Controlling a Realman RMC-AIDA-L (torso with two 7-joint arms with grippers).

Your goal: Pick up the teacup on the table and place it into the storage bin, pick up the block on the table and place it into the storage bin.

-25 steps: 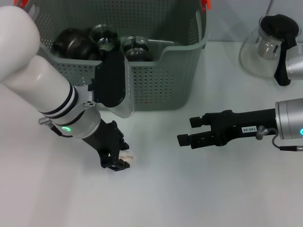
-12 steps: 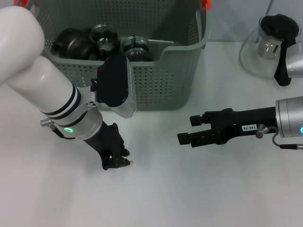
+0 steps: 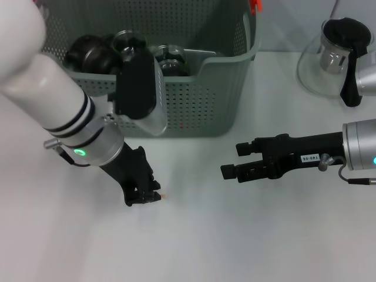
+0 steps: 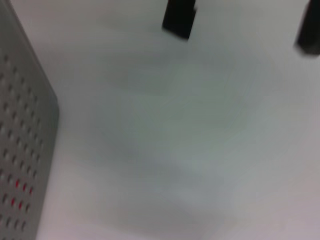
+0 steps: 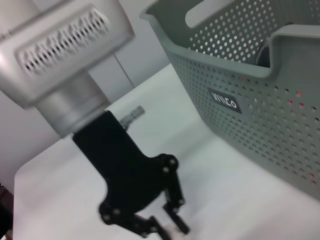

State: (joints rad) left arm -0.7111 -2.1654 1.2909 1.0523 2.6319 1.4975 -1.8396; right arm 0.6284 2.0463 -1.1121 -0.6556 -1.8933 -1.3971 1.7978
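Note:
The grey-green storage bin (image 3: 202, 94) stands at the back of the table; its perforated wall and black label (image 5: 222, 100) also fill the right wrist view. A clear glass teacup (image 3: 130, 42) lies inside it among dark round items. In front of the bin, my left gripper (image 3: 145, 198) points down at the table, shut on the small pale block (image 3: 165, 195), of which only a tip shows. The same gripper (image 5: 160, 222) appears in the right wrist view. My right gripper (image 3: 231, 161) hovers open over the table to the right, holding nothing.
A clear glass teapot (image 3: 329, 59) with a black lid and handle stands at the back right. An orange clip (image 3: 254, 6) sits on the bin's rim. The bin's wall (image 4: 20, 150) shows in the left wrist view, with bare white table beside it.
The left gripper's fingers closed around the block, which now is almost hidden. The left arm rose slightly. The right arm stayed still.

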